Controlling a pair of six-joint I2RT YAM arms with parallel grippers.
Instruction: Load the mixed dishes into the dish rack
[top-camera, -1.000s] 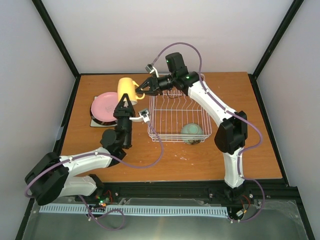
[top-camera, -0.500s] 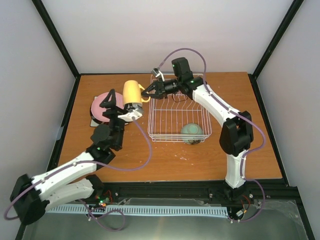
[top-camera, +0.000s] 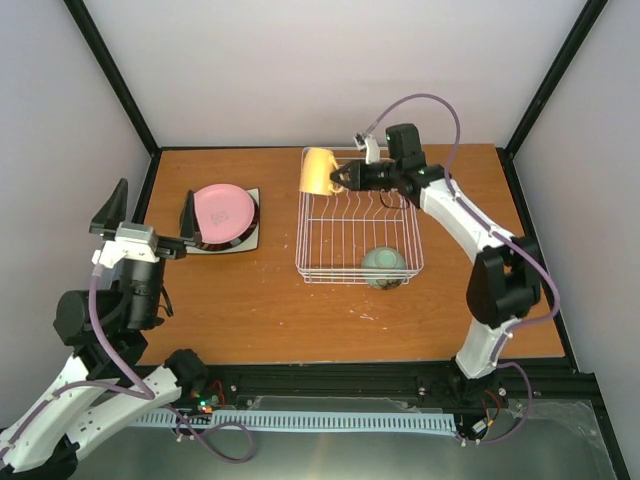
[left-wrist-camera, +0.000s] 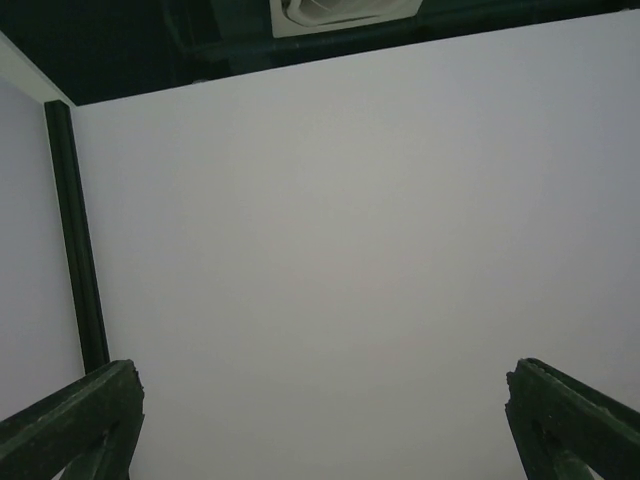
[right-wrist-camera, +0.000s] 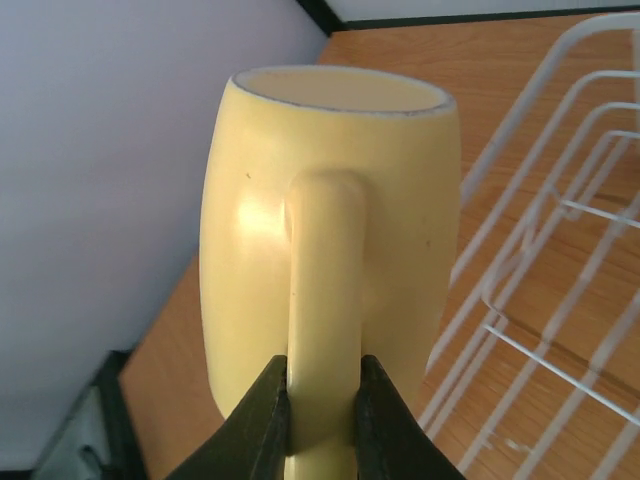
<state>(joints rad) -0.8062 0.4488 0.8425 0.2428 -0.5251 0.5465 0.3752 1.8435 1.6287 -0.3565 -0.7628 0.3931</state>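
Top external shows the right tool (top-camera: 343, 178) clamped on the handle of the yellow handled mug (top-camera: 319, 171), which hangs in the air over the far left corner of the dish rack (top-camera: 300, 232), above the wires and touching none of them as far as can be told. The right wrist view confirms the grip: both fingers pinch the handle from either side, the mug's body lies just beyond them, and its long axis runs across the fingers with the closed base at the top of that view. How far it leans from vertical cannot be told. From the mug, the rack's free floor lies to the right and toward the near side, with the pale green bowl (top-camera: 384, 265) already sitting in the near right corner, well apart from the mug. The next move therefore probably calls for a short carry right and near, then a descent between the wires, keeping clear of the bowl. The right arm is the only one placed for this. The left tool (top-camera: 155, 205) stands at the near left with its fingers spread wide and nothing between them, tipped up so that its own camera sees only the wall. Beside it on the surface (top-camera: 250, 310), the pink round plate (top-camera: 222, 210) tops a stack that is yet to be loaded.
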